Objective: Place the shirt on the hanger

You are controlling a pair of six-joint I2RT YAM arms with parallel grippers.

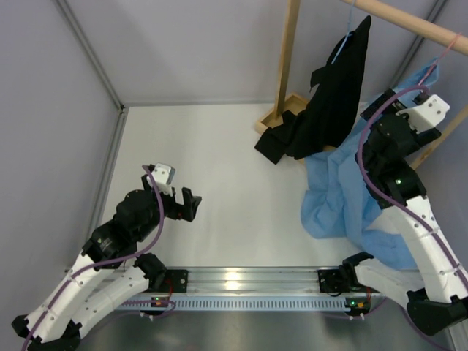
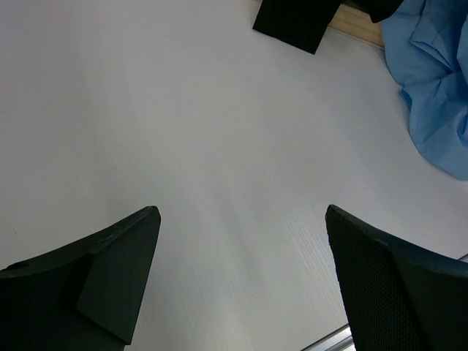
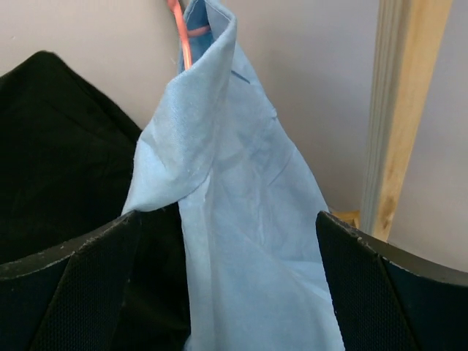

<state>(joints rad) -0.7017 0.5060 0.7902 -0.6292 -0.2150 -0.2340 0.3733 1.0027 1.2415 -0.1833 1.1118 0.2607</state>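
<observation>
From above, a wooden rack (image 1: pixel 288 62) stands at the far right of the white table (image 1: pixel 219 146). A black garment (image 1: pixel 333 99) hangs from its rail, and the garment's hem pools at the foot of the rack's post. The shirt (image 1: pixel 340 194) hangs just right of that garment. Its upper part rises toward the rail and its lower part spreads on the table in front of the rack. The right gripper (image 1: pixel 404 121) is raised close under the rail against the shirt's upper part, with its own arm covering part of the cloth. The left gripper (image 1: pixel 188 206) sits well left of the rack, well above bare table and apart from both garments.

In the left wrist view, the two fingers stand wide apart with only table between them. A corner of the black garment and an edge of the shirt lie far off toward the rack's base.

In the right wrist view, the fingers are spread wide and pinch nothing. The shirt's collar and shoulder hang between and beyond them, draped on the pink hanger (image 3: pixel 180 33), whose wire shows at the collar. The black garment hangs to the left, touching the shirt. The rack's post stands to the right.
</observation>
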